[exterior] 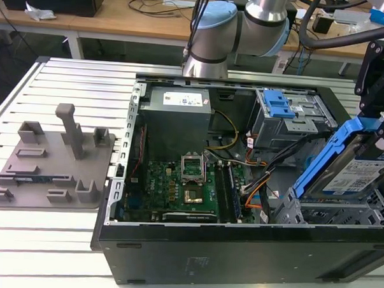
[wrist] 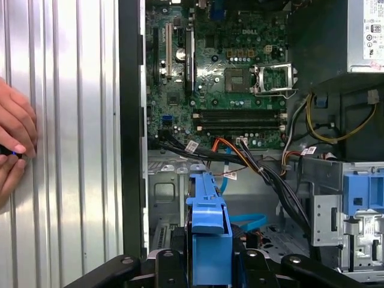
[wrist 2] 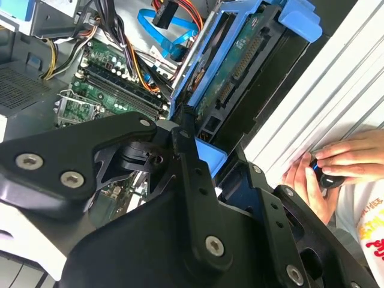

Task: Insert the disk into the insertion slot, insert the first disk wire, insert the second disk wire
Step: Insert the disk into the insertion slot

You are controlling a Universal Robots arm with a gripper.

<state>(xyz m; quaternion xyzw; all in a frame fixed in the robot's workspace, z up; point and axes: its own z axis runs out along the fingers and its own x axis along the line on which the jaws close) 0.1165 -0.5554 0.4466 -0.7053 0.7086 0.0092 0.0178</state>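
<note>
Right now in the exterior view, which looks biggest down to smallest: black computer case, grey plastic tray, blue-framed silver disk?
1. black computer case
2. grey plastic tray
3. blue-framed silver disk, cut off at the picture's edge, so less sure

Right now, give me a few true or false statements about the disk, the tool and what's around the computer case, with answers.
1. The tool is closed on the disk, holding it up. True.
2. The disk lies flat, fully inside the insertion slot. False: it is tilted, mostly above the slot.
3. A person's hand is at the slatted table beside the computer case. True.
4. The grey fixture tray sits inside the case. False: it lies on the table outside the case, at the exterior view's left.
</note>
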